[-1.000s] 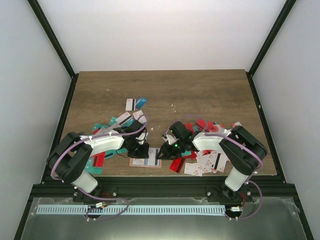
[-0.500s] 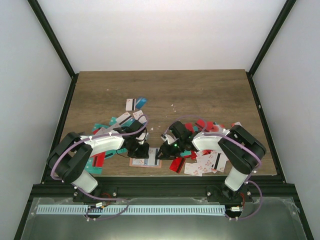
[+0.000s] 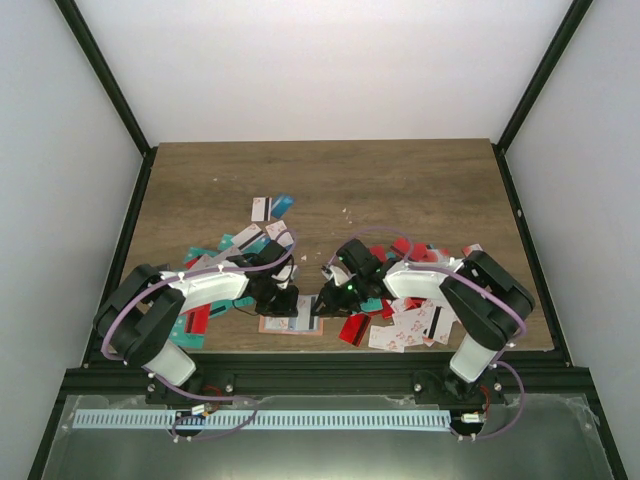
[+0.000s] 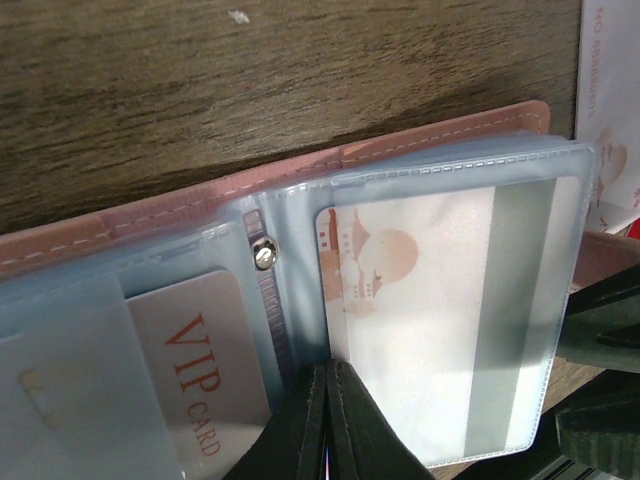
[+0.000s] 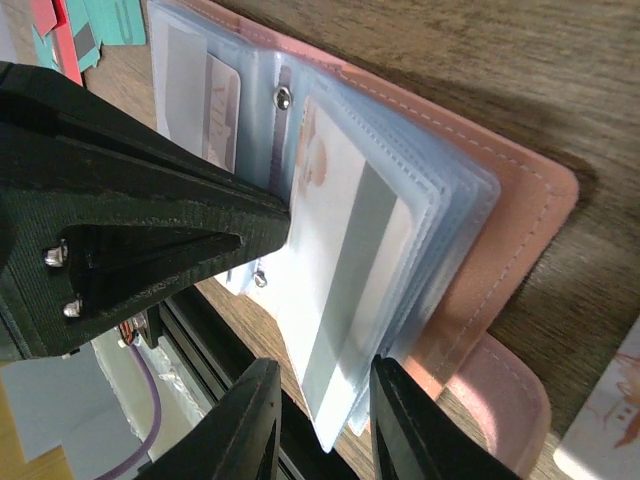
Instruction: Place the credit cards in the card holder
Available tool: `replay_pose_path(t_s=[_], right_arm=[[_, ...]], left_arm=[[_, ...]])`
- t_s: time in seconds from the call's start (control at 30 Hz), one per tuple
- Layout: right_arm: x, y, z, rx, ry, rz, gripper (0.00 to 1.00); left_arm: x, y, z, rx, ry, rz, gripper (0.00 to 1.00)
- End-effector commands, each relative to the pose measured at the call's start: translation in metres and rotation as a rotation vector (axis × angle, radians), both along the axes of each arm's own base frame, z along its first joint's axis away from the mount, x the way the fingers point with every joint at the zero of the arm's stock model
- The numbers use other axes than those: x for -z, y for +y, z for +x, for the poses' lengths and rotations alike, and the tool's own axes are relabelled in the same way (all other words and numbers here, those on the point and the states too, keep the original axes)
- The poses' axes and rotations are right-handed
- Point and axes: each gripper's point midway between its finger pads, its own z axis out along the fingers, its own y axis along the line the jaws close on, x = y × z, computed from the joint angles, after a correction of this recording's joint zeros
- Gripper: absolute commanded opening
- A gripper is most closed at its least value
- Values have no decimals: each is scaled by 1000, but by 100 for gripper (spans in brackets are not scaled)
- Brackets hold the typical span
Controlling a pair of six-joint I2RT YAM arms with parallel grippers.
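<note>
the card holder (image 3: 290, 325) is found open at the near edge of the table (image 3: 420, 190), pinned beside its spine by the left gripper (image 4: 325, 385), fingers together, while the right gripper (image 5: 322, 405), fingers apart, straddles a sleeved card (image 5: 345, 290), which is judged best pushed squarely home.

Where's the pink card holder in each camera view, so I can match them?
Top external: card holder near the front edge, just left of centre.
Left wrist: card holder fills most of the frame, open.
Right wrist: card holder across the centre, diagonal.
Shared: metal snap on its spine, both wrist views.
</note>
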Motion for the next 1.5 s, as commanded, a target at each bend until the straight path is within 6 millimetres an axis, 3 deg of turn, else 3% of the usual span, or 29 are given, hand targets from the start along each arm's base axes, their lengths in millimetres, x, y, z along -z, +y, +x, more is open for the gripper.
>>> replay_pose_path(t_s=[0.0,0.4,0.67,1.2,1.33,1.47], right_arm=[[-16,7,7,-2,-49,12,27],[-22,14,6,-24,-43,51,27],[-20,7,6,-14,-55,-13,27],[-26,20,7,-45,-49,53,26],[-24,26,7,-53,-36,76,26],[-23,29,8,-60,-28,86,27]], left_arm=[[22,15,-12,18,23,86,4],[22,16,-11,18,21,90,4],[22,17,-12,15,21,92,4],[21,14,-11,13,25,79,4],[12,6,-9,8,29,43,4],[-9,-2,1,-6,-7,13,4]])
